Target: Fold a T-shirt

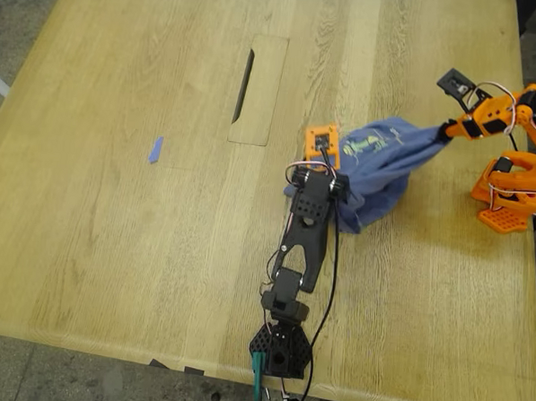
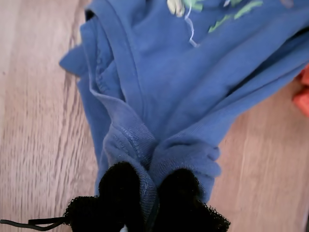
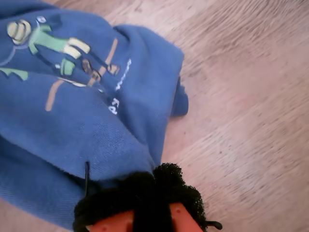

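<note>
The blue T-shirt (image 1: 387, 166) is bunched and stretched between the two arms on the wooden table (image 1: 140, 248). Its colourful print (image 1: 365, 144) faces up. My first gripper (image 1: 339, 188), on the black arm, is shut on a gathered fold of the T-shirt (image 2: 183, 87) near a ribbed hem; its black padded fingers (image 2: 120, 188) pinch the cloth. My second gripper (image 1: 442, 131), on the orange arm at the exterior view's right, is shut on a tapered end of the T-shirt (image 3: 72, 130), close to the print (image 3: 53, 53). The cloth's lower part sags to the table.
A cable hatch (image 1: 259, 88) is cut into the tabletop beyond the black arm. A small blue tape strip (image 1: 156, 149) lies toward the exterior view's left. The orange arm's base (image 1: 511, 191) stands near the table's edge at that view's right, the black arm's base (image 1: 280, 345) at the near edge.
</note>
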You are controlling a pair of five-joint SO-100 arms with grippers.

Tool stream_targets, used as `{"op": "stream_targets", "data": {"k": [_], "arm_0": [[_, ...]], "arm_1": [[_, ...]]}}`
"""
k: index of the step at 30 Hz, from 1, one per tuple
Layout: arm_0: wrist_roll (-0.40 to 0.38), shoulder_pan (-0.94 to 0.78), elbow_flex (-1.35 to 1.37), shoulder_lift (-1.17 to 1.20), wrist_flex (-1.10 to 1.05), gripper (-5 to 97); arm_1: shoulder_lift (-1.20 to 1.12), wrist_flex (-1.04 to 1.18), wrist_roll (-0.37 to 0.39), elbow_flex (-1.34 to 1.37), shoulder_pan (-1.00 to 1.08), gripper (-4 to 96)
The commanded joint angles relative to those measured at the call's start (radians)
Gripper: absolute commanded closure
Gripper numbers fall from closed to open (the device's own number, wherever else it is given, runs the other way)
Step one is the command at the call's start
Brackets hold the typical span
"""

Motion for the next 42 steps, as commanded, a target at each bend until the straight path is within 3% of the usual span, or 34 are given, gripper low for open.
{"op": "stream_targets", "data": {"k": [1,15,20,23,26,29,32,36,42], "arm_0": [[-0.014,0.025,0.114,0.161,-0.041,92],[0.000,0.101,0.624,0.189,-0.614,91],[0.021,0.124,0.680,0.183,-0.681,71],[0.028,0.121,0.683,0.183,-0.684,59],[0.017,0.115,0.683,0.179,-0.696,49],[-0.006,0.117,0.683,0.173,-0.695,43],[-0.017,0.129,0.684,0.166,-0.678,37],[-0.034,0.163,0.669,0.158,-0.686,37],[-0.023,0.270,0.597,0.156,-0.683,38]], "arm_1": [[0.071,0.023,0.006,0.051,-0.012,91.4],[0.394,-0.043,0.008,0.520,-0.071,91.4],[0.411,-0.097,0.009,0.600,-0.055,91.2],[0.426,-0.083,0.005,0.634,-0.009,81.9],[0.449,-0.066,0.003,0.666,0.005,75.9],[0.471,-0.074,0.008,0.692,0.046,77.8],[0.488,-0.041,0.002,0.701,0.064,70.7],[0.502,-0.028,0.006,0.695,0.064,65.0],[0.508,0.012,0.006,0.649,0.048,65.1]]}}
